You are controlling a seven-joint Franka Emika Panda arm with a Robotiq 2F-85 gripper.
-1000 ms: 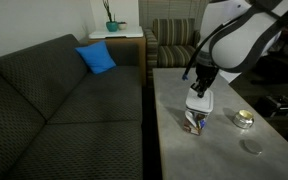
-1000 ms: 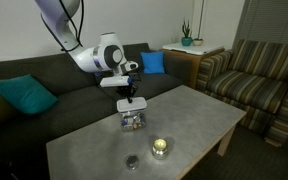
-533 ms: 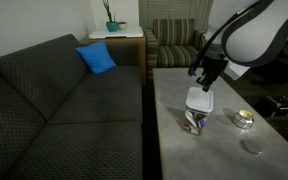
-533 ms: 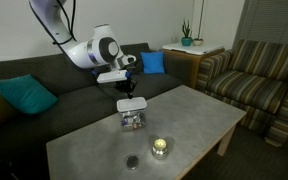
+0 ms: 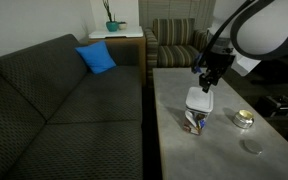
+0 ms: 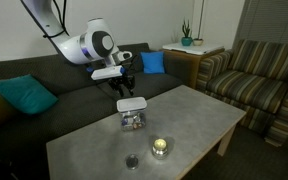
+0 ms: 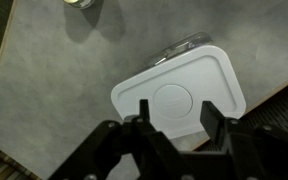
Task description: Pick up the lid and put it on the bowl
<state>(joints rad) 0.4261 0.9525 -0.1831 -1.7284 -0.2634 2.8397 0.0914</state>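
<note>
White lid: rests flat atop clear bowl on grey tabletop. Pincer: hangs just above lid, clear of it, fingers spread apart, gripping nothing. Wrist view: shows lid directly below, between both fingers, with bowl's rim peeking out past lid's far edge.

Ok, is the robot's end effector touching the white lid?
Apart. In an exterior view the end effector hangs above the lid with a clear gap between them; the lid lies on the bowl.
</note>
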